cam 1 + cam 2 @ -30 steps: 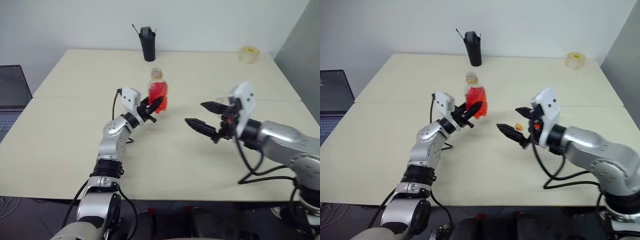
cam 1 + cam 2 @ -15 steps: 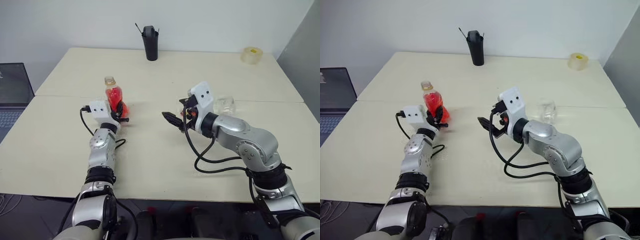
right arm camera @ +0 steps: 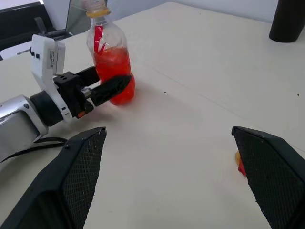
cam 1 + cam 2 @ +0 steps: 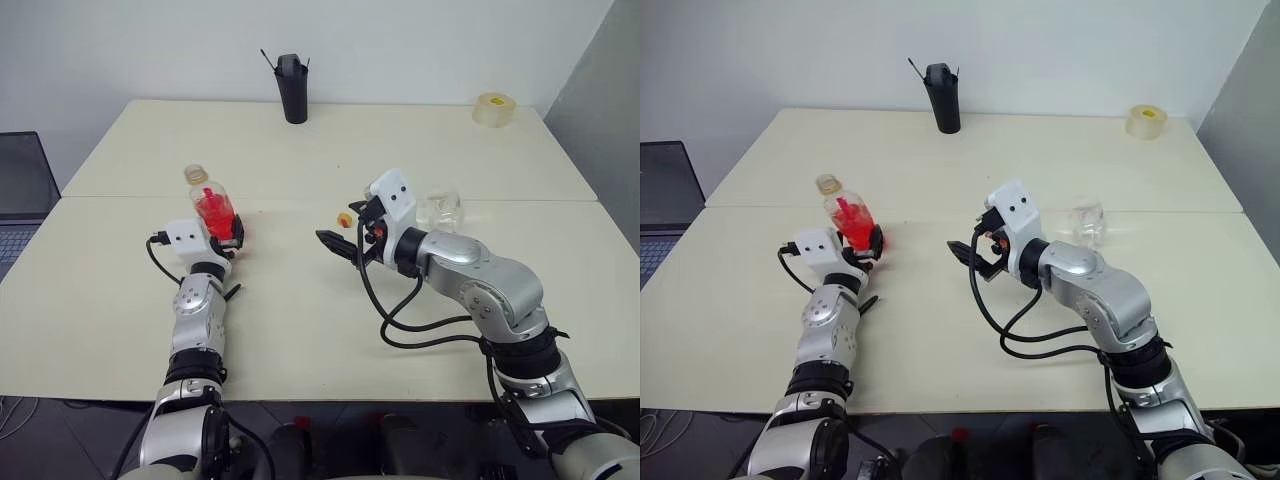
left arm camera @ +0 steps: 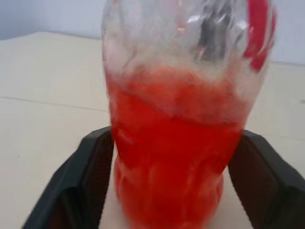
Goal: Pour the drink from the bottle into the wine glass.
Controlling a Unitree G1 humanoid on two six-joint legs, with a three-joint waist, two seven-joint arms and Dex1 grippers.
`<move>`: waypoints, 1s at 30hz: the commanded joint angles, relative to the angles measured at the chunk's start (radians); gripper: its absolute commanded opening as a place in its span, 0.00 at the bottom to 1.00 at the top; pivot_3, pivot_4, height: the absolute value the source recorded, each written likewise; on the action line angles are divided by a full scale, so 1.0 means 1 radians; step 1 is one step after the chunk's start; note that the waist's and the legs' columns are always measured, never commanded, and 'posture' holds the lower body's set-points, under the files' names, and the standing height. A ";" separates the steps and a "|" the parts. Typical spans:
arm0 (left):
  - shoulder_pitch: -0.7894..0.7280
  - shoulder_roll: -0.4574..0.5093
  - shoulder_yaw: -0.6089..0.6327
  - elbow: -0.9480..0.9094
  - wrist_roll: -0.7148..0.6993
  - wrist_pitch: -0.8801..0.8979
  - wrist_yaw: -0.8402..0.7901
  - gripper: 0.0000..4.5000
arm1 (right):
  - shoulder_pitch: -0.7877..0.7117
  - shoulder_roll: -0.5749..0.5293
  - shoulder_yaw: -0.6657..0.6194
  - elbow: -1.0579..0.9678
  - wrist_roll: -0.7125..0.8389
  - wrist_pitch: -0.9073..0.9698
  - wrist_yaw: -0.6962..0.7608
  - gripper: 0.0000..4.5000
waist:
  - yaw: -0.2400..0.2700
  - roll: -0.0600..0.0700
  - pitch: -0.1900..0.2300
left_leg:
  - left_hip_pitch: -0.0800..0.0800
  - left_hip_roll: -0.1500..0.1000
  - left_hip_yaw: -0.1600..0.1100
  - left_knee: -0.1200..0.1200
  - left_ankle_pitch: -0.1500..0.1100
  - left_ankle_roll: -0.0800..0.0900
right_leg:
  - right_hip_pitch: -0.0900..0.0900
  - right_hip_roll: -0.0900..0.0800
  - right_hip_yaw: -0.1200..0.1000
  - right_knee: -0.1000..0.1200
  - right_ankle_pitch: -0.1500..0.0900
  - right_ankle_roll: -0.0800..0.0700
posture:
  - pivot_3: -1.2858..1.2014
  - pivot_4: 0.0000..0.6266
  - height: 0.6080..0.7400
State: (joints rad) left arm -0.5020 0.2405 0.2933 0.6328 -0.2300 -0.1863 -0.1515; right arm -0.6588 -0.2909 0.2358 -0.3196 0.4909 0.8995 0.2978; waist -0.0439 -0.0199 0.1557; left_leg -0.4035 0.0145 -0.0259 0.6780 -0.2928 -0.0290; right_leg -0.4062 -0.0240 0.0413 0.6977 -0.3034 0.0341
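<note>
Between the two black fingers (image 5: 86,176) of the left gripper (image 4: 224,234) the bottle (image 4: 211,205) is seen standing upright on the table (image 4: 300,310), its base on the surface. The fingers are spread to either side of the ribbed lower body; in the left wrist view a narrow gap shows on each side, though whether the plastic is lightly touched cannot be told for certain. The drink (image 5: 171,157) fills the lower part of the bottle, reaching above the level of the fingers, and the red label band runs down the clear upper part. The neck ends in a yellowish ring; whether a cap is on cannot be told.

Wide apart are the fingers of the right gripper (image 4: 340,243), with nothing held between them; only bare table lies between the two pads (image 3: 81,176). A small orange-yellow piece (image 4: 344,219) lies on the table just beside one of those fingers. The wine glass (image 4: 442,210) is found behind the right gripper's wrist, well away from its fingertips. Well beyond both grippers, a black cup (image 4: 291,88) and a tape roll (image 4: 494,108) sit near the far edge.
</note>
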 commanded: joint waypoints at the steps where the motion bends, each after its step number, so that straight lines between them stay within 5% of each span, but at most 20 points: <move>1: 0.024 0.015 0.012 -0.042 -0.002 0.024 0.012 0.99 | -0.020 0.013 -0.008 -0.017 -0.015 -0.012 0.023 1.00 | 0.000 0.000 0.000 | 0.000 0.000 0.000 0.000 0.000 0.000 | 0.000 0.000 0.000 0.000 0.000 0.000 | 0.52 0.24 1.00; 16: 0.252 0.066 -0.004 -0.472 -0.113 0.302 -0.150 0.99 | -0.014 0.015 -0.027 -0.004 -0.056 -0.017 0.074 1.00 | -0.006 0.000 0.000 | 0.000 0.000 0.000 -0.001 0.000 0.000 | 0.000 -0.002 0.000 0.000 0.000 0.000 | 0.52 0.24 1.00; 30: 0.445 0.408 -0.125 -0.882 -0.213 0.556 -0.574 0.99 | 0.060 -0.146 -0.088 -0.087 0.012 0.068 0.206 1.00 | -0.004 0.001 0.001 | 0.000 -0.001 0.000 -0.002 -0.001 0.001 | 0.001 -0.003 0.000 -0.002 0.000 0.000 | 0.52 0.24 1.00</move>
State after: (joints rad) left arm -0.0540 0.6385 0.1894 -0.1788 -0.4187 0.3523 -0.6824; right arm -0.5899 -0.4300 0.1833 -0.3526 0.4772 0.9577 0.4840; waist -0.0478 -0.0189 0.1567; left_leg -0.4032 0.0140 -0.0261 0.6761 -0.2935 -0.0280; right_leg -0.4052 -0.0267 0.0414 0.6959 -0.3035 0.0339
